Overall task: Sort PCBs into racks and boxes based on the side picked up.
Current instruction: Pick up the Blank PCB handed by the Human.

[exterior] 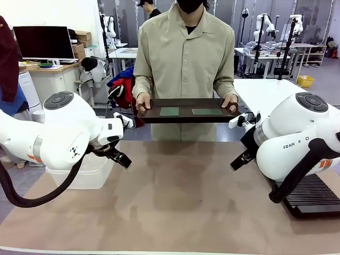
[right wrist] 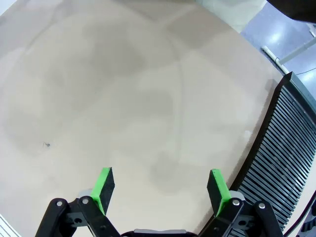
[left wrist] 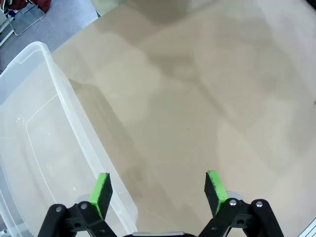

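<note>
Two PCBs [exterior: 169, 111] were laid flat on a dark tray [exterior: 183, 119], held by a person [exterior: 183, 53] at the far side of the table [exterior: 175, 202]. The clear box [left wrist: 29, 148] was positioned beside the left gripper [left wrist: 159, 185], the slotted rack [right wrist: 281, 163] beside the right gripper [right wrist: 163, 183]. Both finger pairs were spread apart, empty. A board could be dislodged if the hand-held tray were tilted during pickup.

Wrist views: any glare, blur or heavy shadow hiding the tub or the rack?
Left wrist view: sharp, soft shadows on the table, the clear tub faintly glinting, rim bowed by the lens; right wrist view: sharp, mild blotchy shading, rack slots crisp but curved at the edge.
</note>
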Action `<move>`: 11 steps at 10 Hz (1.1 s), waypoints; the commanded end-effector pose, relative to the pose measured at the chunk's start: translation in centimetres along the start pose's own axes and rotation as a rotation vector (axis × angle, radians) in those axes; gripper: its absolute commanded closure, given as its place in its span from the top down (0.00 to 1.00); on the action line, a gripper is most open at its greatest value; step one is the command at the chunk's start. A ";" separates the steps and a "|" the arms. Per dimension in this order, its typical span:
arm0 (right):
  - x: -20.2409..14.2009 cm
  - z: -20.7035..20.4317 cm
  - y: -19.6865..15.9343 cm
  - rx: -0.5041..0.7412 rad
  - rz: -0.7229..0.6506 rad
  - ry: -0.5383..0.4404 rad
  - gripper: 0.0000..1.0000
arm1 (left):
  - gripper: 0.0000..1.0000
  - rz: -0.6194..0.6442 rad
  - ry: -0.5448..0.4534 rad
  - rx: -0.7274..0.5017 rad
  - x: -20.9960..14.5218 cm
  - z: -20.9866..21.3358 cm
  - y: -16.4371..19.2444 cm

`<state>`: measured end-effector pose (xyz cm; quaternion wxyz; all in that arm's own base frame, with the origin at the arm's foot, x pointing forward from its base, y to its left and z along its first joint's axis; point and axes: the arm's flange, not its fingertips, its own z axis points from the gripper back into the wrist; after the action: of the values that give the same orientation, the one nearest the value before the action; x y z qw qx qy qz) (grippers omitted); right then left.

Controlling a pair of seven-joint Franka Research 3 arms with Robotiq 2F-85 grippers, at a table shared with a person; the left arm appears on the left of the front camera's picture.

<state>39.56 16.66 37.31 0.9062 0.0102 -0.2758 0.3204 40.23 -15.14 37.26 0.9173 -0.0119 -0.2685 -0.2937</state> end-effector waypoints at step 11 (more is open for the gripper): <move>2.2 13.4 -2.3 0.340 0.016 0.241 1.00 | 1.00 -0.284 0.146 -0.322 -0.3 12.3 -0.8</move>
<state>34.83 13.72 49.26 0.9189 0.1018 -0.1235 0.3605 33.14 -14.61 46.48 0.8814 -0.0745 -0.1674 -0.4353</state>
